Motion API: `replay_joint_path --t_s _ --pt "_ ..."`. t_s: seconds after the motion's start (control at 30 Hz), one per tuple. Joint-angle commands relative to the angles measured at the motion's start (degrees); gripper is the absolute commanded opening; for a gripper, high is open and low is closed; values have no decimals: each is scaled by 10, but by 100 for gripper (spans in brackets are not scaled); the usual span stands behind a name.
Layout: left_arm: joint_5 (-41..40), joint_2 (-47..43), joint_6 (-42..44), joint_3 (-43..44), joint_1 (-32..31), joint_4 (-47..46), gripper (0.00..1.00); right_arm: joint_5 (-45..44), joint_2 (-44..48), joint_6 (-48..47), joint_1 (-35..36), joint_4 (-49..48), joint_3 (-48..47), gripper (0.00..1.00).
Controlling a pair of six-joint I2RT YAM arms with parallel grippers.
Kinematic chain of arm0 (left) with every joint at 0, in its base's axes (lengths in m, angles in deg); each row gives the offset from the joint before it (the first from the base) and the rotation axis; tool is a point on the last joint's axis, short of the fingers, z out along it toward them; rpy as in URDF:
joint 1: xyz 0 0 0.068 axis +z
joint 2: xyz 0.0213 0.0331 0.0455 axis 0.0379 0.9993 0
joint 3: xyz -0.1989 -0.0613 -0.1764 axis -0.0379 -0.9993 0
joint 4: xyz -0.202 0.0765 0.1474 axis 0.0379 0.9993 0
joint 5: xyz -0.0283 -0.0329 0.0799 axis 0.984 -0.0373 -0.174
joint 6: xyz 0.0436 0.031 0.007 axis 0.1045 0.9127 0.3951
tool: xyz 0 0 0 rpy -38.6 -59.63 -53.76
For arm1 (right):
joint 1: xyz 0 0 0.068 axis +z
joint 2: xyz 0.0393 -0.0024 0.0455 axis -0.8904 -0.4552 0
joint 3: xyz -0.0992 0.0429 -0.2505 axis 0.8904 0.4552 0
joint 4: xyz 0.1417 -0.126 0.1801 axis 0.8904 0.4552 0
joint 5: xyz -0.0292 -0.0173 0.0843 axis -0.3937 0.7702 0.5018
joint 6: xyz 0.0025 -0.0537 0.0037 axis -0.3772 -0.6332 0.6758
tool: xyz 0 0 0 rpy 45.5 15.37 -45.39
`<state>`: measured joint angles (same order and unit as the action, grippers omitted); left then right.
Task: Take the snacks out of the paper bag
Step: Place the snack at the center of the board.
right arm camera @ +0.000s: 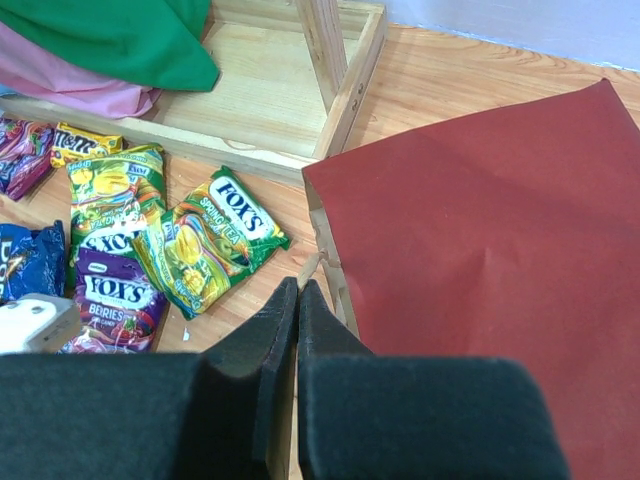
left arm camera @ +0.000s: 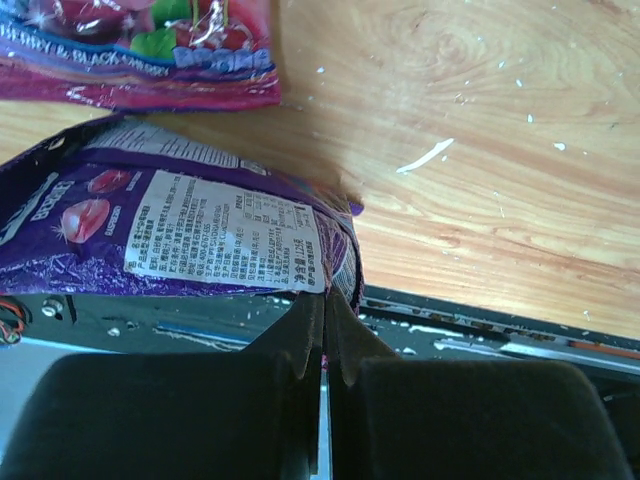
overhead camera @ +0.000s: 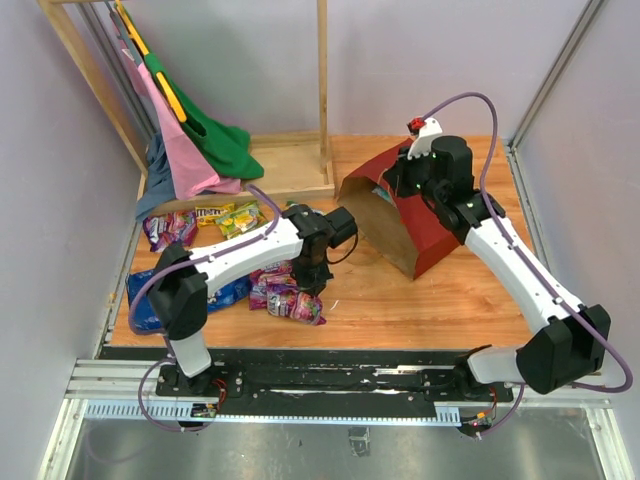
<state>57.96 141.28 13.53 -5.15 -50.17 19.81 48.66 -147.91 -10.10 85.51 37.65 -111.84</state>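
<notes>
— At the table's left edge: snacks, unloaded; left gripper clamped on a purple packet's corner. Step?
— Likely depositing. Far right: paper bag on its side, right gripper closed on its rim. Next: release, check inside.

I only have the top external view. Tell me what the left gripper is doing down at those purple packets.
Observer: In the left wrist view, the left gripper is shut on the edge of a purple packet, with the printed label facing the camera.
Operator: Now the right gripper. Its wrist hides it from above.
Observer: The right gripper is shut with paper between its fingers. Its tips are on the rim of the paper bag.
Operator: Read me the yellow-green packet nearest the bag.
Observer: It reads FOX'S.
</notes>
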Motion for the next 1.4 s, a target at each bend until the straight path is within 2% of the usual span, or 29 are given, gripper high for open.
replay_joint_path --t_s 0.0,0.43,0.97,1.13,1.2,1.23,1.27,1.3,1.33,1.37 --pt "-10 39 41 32 16 -22 1 -1 -6 -11 4 -29 9 1" --pt "-62 124 89 176 31 11 1 -13 -19 -34 3 -30 10 1" --pt "-92 167 115 206 45 -10 5 -7 -30 -38 -1 -34 10 1" --pt "-66 152 157 169 56 -66 8 -6 -30 -39 -1 -34 11 1" --pt "-55 103 189 112 57 -142 20 -5 -29 -41 -1 -34 11 1" --pt "-49 74 208 82 57 -184 31 -5 -28 -42 -2 -32 12 1" --pt "-47 46 225 58 57 -223 48 -4 -27 -43 -2 -32 14 1" --pt "-48 20 242 36 57 -255 72 -3 -25 -43 -2 -33 16 1" --pt "-47 -2 262 22 57 -281 86 -2 -23 -43 -2 -35 19 1" --pt "-47 -20 282 13 58 -302 95 -2 -23 -43 -3 -37 21 1"
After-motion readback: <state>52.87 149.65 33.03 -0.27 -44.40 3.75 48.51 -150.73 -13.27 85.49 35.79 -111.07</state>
